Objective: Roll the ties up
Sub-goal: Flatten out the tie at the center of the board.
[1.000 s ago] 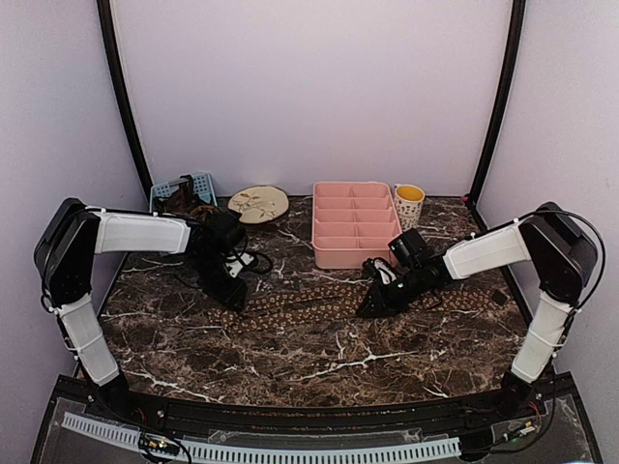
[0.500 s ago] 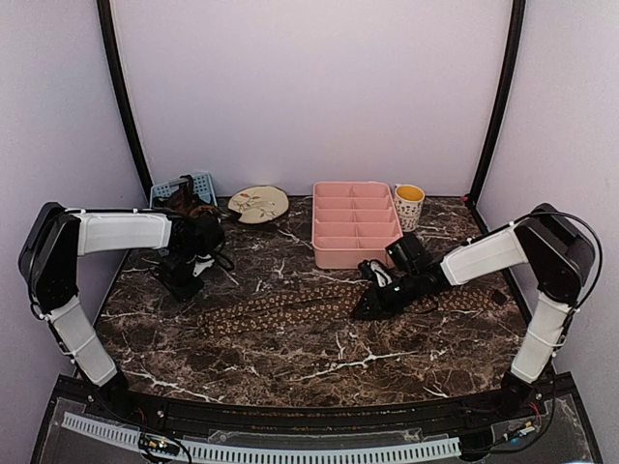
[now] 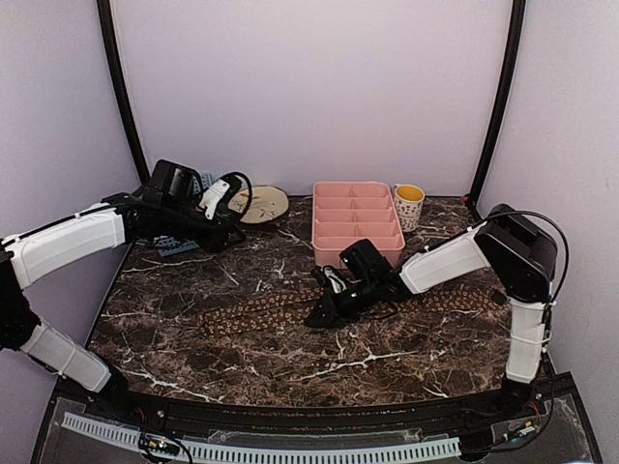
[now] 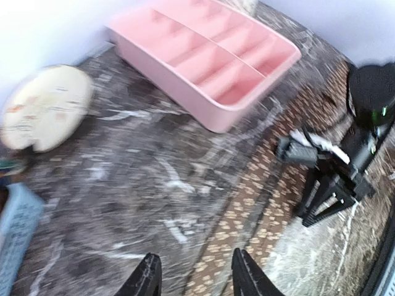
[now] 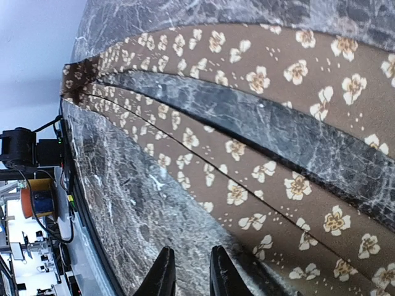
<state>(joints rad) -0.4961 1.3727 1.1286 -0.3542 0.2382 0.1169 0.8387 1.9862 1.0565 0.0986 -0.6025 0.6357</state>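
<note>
A brown tie (image 3: 261,309) with tan flowers lies flat across the marble table, from front left to the right edge. In the right wrist view it shows as two strips (image 5: 278,179) that meet at a point at the far end. My right gripper (image 3: 317,317) sits low at the tie's middle, by its near edge. Its jaws (image 5: 189,250) stand slightly open, with only marble between them. My left gripper (image 3: 230,230) hangs raised above the back left of the table, away from the tie. It (image 4: 195,254) is open and empty, and looks down on the tie (image 4: 247,209) and the right gripper (image 4: 327,197).
A pink divided tray (image 3: 356,222) stands at the back centre, with a cup (image 3: 408,205) to its right. A round plate (image 3: 259,203) lies to its left. A blue basket (image 3: 176,245) is partly hidden behind the left arm. The left wrist view is blurred.
The left arm has lifted off the tie's left end and swung up and back toward the basket. The right gripper has slid left along the tie.
</note>
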